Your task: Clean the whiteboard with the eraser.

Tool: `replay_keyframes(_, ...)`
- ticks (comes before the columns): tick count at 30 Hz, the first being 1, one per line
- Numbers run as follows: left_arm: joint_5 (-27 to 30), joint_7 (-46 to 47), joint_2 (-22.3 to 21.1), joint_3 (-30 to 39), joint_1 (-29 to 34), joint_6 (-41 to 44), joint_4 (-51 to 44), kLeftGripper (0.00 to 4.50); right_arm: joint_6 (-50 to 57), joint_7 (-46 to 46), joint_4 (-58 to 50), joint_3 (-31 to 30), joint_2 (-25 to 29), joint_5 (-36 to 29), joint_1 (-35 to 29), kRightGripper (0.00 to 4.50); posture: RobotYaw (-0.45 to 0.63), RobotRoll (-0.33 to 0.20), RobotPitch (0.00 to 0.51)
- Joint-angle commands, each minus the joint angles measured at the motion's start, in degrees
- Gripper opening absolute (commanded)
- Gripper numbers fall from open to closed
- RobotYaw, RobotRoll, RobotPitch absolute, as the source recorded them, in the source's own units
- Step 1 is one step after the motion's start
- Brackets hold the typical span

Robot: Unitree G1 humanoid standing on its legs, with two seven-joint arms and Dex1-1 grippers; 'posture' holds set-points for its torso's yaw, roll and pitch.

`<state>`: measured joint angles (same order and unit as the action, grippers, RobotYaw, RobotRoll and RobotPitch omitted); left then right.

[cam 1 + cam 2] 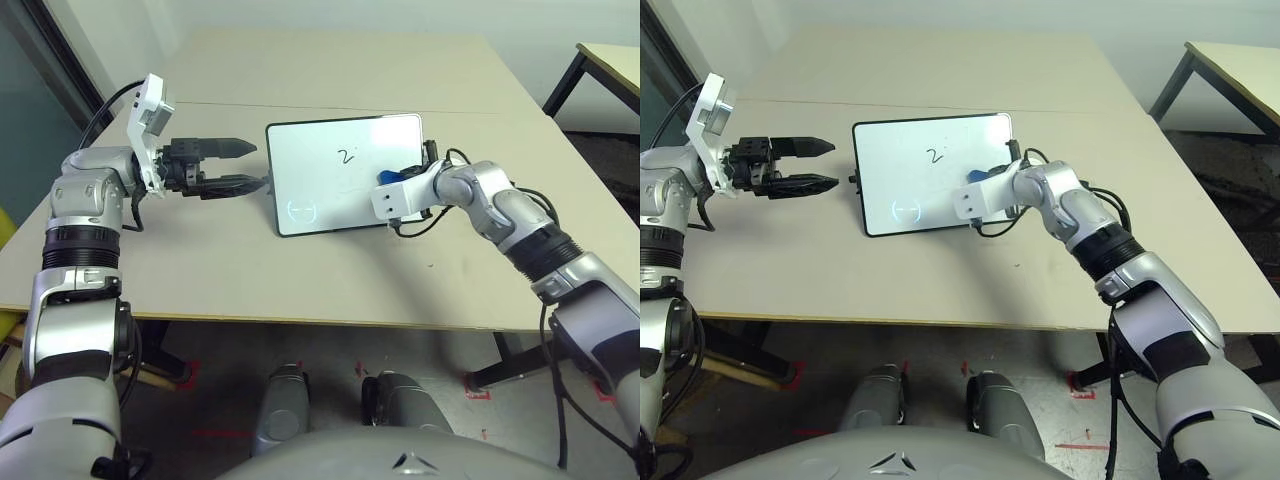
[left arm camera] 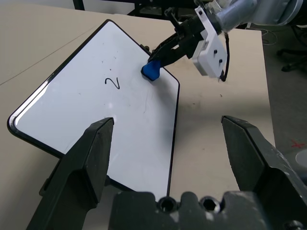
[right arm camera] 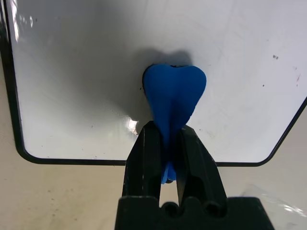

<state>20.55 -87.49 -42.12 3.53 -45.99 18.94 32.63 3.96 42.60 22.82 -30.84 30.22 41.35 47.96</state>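
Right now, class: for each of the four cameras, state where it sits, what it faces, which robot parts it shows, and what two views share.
Left eye view: head camera, looking down at the whiteboard; both silver forearms show.
Right eye view: the other eye of that stereo camera, same scene.
Left wrist view: on the left arm, facing the board between the open left hand's fingers.
Right wrist view: on the right arm, looking along the right hand, shut on the eraser.
Shared: both wrist views show the blue eraser on the board.
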Motion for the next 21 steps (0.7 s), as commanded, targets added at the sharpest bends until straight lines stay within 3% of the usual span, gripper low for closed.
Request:
replay_keyframes(1,-0.19,0.18,-0.04,-0.24,-0.58,-0.4,0.73,4.5,1.97,3.5,-5.59,2.73,-2.2,-4.51,0.21,0.21,0.24,0.0,0.007)
replay_keyframes(5,-0.09,0.26,-0.19,-0.1,-0.51,-0.2,0.46,4.5,3.28,3.92,-8.22,2.95,-4.17,-4.86,1.12,0.21,0.24,0.0,0.01)
replay_keyframes(21,0.48,0.33,-1.16,0.22,0.48,0.73,-0.94,4.5,0.48,-7.19,7.6,-1.39,-8.68,3.06,6.56,0.2,0.26,0.0,0.017)
